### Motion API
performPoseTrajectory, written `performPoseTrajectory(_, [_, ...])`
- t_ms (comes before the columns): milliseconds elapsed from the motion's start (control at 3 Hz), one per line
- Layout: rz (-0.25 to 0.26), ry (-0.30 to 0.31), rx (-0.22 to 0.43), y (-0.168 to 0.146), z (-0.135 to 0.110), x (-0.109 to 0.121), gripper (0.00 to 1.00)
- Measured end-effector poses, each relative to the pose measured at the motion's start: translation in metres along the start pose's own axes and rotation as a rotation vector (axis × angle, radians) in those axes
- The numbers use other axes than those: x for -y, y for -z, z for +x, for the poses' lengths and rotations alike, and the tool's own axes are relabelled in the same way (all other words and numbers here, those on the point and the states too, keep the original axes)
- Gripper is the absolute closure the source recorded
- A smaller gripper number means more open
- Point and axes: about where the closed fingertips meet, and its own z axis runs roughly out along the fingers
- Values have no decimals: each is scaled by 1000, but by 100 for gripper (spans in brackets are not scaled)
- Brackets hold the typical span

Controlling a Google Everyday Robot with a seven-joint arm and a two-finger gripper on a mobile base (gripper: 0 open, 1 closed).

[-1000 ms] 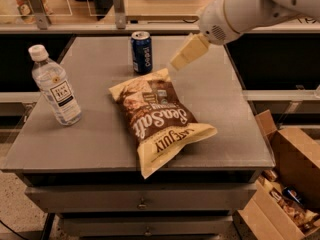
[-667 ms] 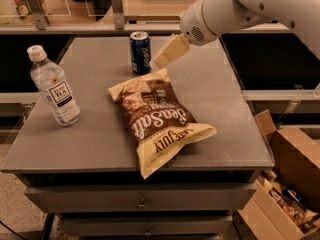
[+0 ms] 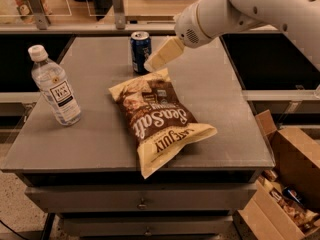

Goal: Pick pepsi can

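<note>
The pepsi can (image 3: 140, 52) stands upright on the grey worktop (image 3: 215, 109), close to the far edge and a little left of its middle, silver top up. The white arm (image 3: 240, 9) comes in from over the far right corner and slopes down toward the can. At its end the cream-coloured hand (image 3: 150, 65) points down and to the left, with its tip just beside the can's right side, low on the can's body. I cannot tell whether the tip touches the can or stops just short of it. I also cannot tell how far open the hand is, since it shows as 1 pale shape. Nothing can be seen held in it.

A brown and cream chip bag (image 3: 157, 116) lies flat across the middle of the worktop. Its upper corner sits right under the tip of the hand, and its lower end reaches the near edge. 1 clear plastic bottle (image 3: 54, 89) with a white cap and a dark label stands near the left edge, well apart from the can. Below the near edge are 2 drawer fronts (image 3: 142, 201). An open cardboard box (image 3: 295, 184) sits on the floor off the near right corner.
</note>
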Motion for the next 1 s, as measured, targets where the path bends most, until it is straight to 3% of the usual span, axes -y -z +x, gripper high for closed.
performPoseTrajectory(667, [-124, -74, 79, -71, -13, -22, 0])
performPoseTrajectory(1000, [-143, -107, 102, -96, -14, -24, 0])
